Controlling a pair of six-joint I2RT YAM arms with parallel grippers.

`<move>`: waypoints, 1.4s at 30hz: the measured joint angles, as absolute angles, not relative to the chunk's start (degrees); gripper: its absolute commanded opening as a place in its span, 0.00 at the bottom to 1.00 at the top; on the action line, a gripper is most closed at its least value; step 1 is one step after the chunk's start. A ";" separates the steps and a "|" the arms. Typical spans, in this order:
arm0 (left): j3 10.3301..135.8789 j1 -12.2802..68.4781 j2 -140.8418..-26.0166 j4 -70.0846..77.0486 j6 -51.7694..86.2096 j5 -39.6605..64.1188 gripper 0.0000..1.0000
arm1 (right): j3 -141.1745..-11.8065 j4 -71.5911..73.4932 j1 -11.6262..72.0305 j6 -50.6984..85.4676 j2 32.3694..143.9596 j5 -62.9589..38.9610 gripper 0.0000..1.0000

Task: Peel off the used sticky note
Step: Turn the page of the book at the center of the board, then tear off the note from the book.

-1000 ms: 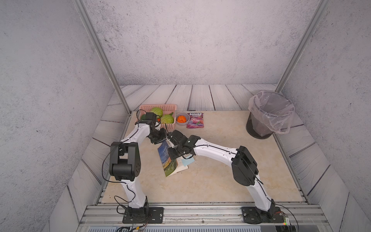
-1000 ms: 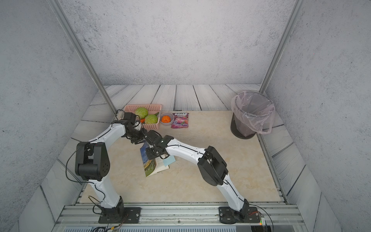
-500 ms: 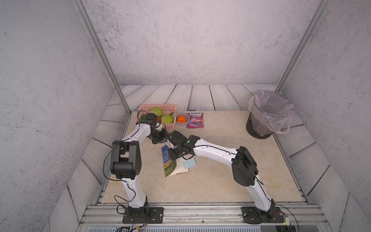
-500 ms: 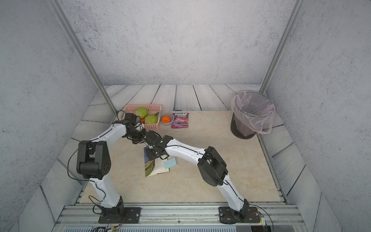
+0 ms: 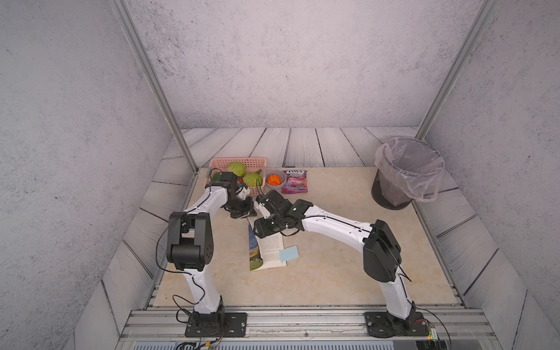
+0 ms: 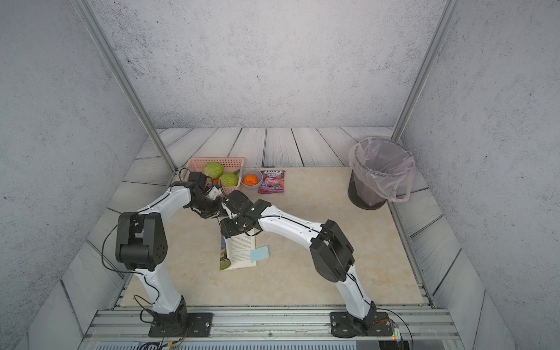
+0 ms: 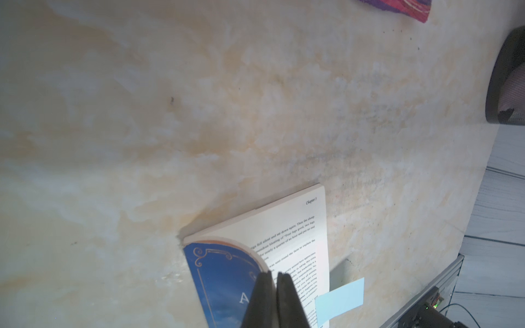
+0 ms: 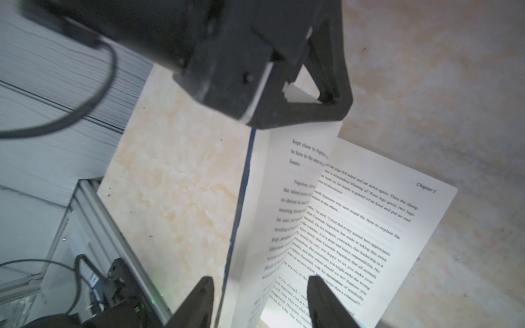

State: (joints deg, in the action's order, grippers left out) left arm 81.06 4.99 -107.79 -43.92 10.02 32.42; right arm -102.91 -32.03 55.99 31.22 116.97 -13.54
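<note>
Pale-blue sticky note (image 5: 288, 253) sits on the open right-hand page of the book (image 5: 271, 245), at the page's near right edge, partly overhanging the table (image 5: 348, 260). Nothing touches it.

Change since a second ago: the hold on the raised book cover (image 7: 221, 278) passes from one arm to the other.
- Left gripper (image 7: 275, 274), then half open, now pinches the cover's far end, jaws pressed together on it.
- Right gripper (image 8: 261, 281), then clamped, now stands parted, a finger on either side of the upright cover, gripping nothing.

Reading: left arm props the book open and the right arm is freed to go for the note. Peel not yet begun.
</note>
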 measured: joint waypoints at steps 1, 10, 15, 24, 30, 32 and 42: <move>80.95 4.91 -107.74 -43.83 9.15 32.91 0.00 | -99.85 -30.63 55.24 31.59 114.21 -15.57 0.58; 80.25 3.14 -107.72 -43.44 4.75 37.69 0.00 | -80.12 -23.31 50.54 34.87 102.72 -24.71 0.57; 78.76 2.57 -107.72 -42.06 3.05 40.36 0.00 | -70.28 -20.21 50.22 36.77 100.84 -28.21 0.57; 77.06 1.56 -108.05 -40.40 0.82 43.18 0.00 | -59.42 -17.80 46.61 37.91 96.55 -30.59 0.57; 76.49 0.51 -108.18 -40.16 -1.52 44.01 0.00 | -56.31 -16.34 45.12 37.93 93.71 -32.51 0.57; 76.49 0.27 -108.62 -40.25 -2.70 44.69 0.00 | -55.48 -15.55 44.93 37.98 93.84 -33.12 0.57; 76.51 -1.76 -111.70 -41.56 -8.21 48.73 0.00 | -54.13 -10.68 44.42 39.81 97.71 -33.78 0.56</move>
